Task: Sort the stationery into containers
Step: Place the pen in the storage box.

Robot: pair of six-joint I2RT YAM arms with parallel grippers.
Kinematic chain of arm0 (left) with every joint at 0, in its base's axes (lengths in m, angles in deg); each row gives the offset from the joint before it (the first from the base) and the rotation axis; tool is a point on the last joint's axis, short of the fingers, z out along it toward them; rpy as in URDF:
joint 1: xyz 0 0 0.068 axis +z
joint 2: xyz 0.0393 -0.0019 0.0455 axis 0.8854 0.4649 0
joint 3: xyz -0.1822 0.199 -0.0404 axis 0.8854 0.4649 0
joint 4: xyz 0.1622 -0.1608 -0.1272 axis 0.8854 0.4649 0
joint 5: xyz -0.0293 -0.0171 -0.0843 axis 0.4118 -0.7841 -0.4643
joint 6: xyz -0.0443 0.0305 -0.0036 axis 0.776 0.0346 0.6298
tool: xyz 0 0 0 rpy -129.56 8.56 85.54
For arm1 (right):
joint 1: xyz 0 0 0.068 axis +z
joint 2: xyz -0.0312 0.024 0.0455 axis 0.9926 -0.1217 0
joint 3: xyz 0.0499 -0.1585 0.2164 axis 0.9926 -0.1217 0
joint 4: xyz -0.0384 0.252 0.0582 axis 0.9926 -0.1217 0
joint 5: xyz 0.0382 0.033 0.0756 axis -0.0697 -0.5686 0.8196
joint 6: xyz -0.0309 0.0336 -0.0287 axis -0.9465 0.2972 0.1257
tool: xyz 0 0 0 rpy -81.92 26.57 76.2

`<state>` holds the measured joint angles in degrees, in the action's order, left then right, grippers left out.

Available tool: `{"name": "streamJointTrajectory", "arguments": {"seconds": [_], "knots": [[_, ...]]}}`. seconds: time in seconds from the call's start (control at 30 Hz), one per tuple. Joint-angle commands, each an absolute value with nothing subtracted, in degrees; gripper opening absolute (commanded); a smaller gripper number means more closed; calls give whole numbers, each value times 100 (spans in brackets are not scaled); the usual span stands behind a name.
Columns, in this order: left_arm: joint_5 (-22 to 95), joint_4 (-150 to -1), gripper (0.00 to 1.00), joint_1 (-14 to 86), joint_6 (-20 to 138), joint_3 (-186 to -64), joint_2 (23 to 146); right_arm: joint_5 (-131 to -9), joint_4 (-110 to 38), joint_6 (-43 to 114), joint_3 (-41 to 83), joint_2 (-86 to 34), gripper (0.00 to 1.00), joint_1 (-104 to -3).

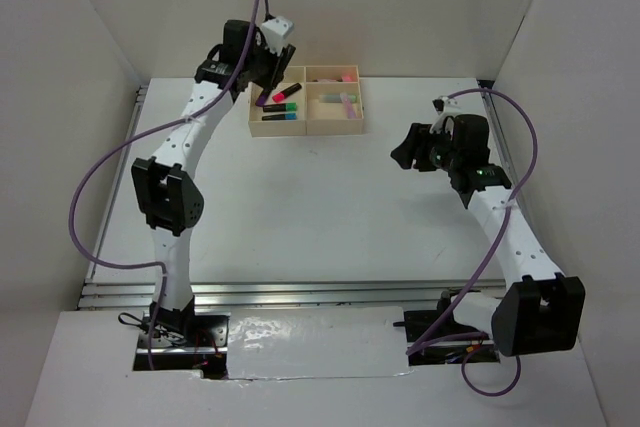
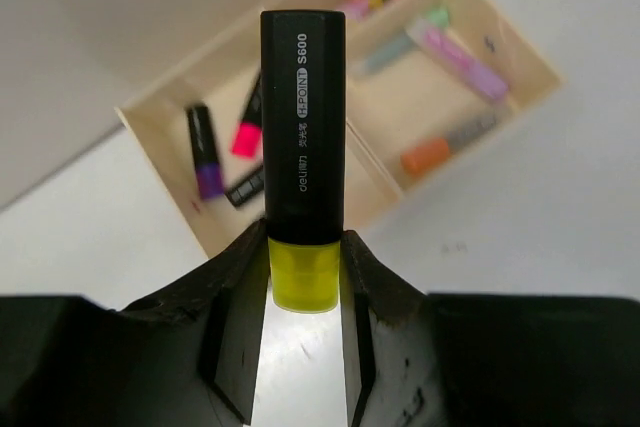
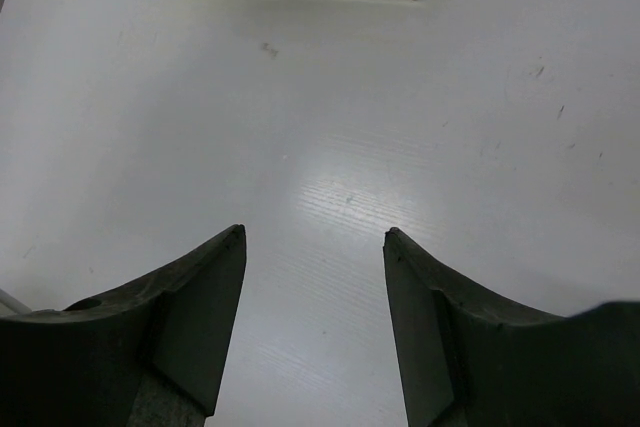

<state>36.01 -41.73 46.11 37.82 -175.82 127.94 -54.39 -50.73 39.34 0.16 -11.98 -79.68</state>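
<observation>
Left fingers [image 2: 235, 292] clamp a boxy black highlighter [image 2: 303, 117] at its yellow end — thin-walled beige tray [image 2: 400, 107] beyond; right fingers [image 3: 190, 317] gape over smooth tabletop [image 3: 400, 97].

We log the black highlighter [image 2: 303, 117] as smooth hard plastic with a satin sheen and crisp white print on the barrel. Its yellow end [image 2: 303, 277] looks translucent and glossier. The pastel purple highlighter [image 2: 462, 64] is plastic too, and matt. The tray [image 2: 410, 107] is thin, matt beige, smooth-walled; plastic or board, we can't tell. The left gripper fingers [image 2: 235, 297] and right gripper fingers [image 3: 190, 307] are matt black plastic, faintly grainy. The table [image 3: 330, 127] is white, smooth and mostly matt, with soft glare and small scuffs. The arm shells [image 1: 190, 122] are white plastic. The rail [image 1: 300, 292] is ribbed bare metal. The sheet [image 1: 310, 342] is shiny and wrinkled.
</observation>
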Motion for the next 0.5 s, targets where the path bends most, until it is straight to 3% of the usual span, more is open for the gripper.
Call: {"name": "streamJointTrajectory", "arguments": {"seconds": [0.0,0.27,0.4,0.47], "knots": [[3905,-4274,22,4691,4274,-18355,13666,-5474,-5049,3779,233,-1245,65,-7950],[4423,-5506,48,4735,4134,-18409,14231,-5702,-5567,3269,637,-1605,88,-8108],[4433,-5893,54,4770,4055,-18295,14302,-5755,-5559,3260,602,-1641,97,-8213],[4433,-6051,66,4771,4046,-18321,14311,-5816,-5550,3243,584,-1632,100,-8222]]}}
